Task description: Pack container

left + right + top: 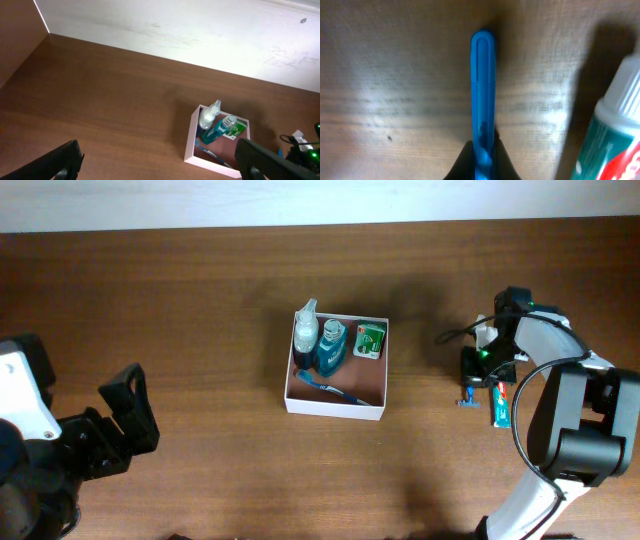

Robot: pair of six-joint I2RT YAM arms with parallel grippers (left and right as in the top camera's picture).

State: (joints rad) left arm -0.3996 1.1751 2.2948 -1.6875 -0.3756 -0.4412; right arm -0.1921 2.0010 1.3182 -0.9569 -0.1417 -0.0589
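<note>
Overhead, the container (333, 408) sits mid-table holding bottles (331, 350), a packet (371, 339) and a toothbrush (335, 388), with bare table (200, 300) all round it, the right gripper (469, 383) bent down well apart, pinching a blue handle (484, 90) just beside a toothpaste tube (501, 402), the left gripper (127, 408) spread wide at the near-left.

the container (189, 139) holds bottles (207, 116); fingers (56, 162) spread apart.

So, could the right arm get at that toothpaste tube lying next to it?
Probably yes: the toothpaste tube lies uncovered beside the right gripper. But that gripper looks shut on a blue handle, which it would have to drop first.
</note>
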